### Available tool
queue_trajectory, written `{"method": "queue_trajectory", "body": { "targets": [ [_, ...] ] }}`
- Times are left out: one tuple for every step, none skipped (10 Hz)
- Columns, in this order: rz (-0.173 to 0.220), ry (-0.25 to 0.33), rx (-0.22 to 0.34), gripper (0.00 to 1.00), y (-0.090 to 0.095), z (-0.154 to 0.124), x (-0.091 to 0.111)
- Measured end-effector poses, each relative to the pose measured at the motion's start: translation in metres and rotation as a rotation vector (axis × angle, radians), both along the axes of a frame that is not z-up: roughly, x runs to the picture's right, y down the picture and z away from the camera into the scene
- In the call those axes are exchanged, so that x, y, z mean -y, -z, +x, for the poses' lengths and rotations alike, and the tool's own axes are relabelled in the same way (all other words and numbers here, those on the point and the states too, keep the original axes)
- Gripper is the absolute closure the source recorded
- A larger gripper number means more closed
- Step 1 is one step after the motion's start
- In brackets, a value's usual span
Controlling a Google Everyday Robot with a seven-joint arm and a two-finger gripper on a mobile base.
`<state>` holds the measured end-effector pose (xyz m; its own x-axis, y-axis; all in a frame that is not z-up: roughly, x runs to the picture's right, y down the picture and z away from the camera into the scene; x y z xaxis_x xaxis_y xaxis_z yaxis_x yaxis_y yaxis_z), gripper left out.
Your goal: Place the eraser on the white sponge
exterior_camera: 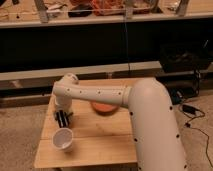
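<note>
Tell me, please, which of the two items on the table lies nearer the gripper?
The white cup, just below the gripper at the table's left side; the orange dish sits farther right, partly behind the arm.

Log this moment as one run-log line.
claw: low over table left side | white cup: upright, just in front | orange dish: behind arm | eraser, sponge: unseen
</note>
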<state>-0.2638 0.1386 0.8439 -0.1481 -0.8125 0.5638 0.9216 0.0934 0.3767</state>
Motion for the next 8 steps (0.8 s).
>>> {"method": "queue_trajectory", "body": {
  "targets": [
    [0.001, 0.002, 0.001, 0.62, 0.0001, -0.0001, -0.0003],
    [0.002, 0.005, 0.003, 0.62, 0.0004, -0.0003, -0.0008],
    [0.004, 0.009, 0.006, 0.62, 0.0008, -0.0004, -0.0013],
    [0.005, 0.009, 0.006, 0.56, 0.0007, -0.0002, -0.0014],
    [0.008, 0.010, 0.005, 0.51, 0.0003, 0.0003, -0.0011],
    [0.009, 0.011, 0.007, 0.49, 0.0007, 0.0000, -0.0016],
    [0.010, 0.011, 0.007, 0.49, 0.0014, -0.0002, -0.0016],
    [0.011, 0.013, 0.008, 0.49, 0.0014, 0.0001, -0.0023]
  ]
}}
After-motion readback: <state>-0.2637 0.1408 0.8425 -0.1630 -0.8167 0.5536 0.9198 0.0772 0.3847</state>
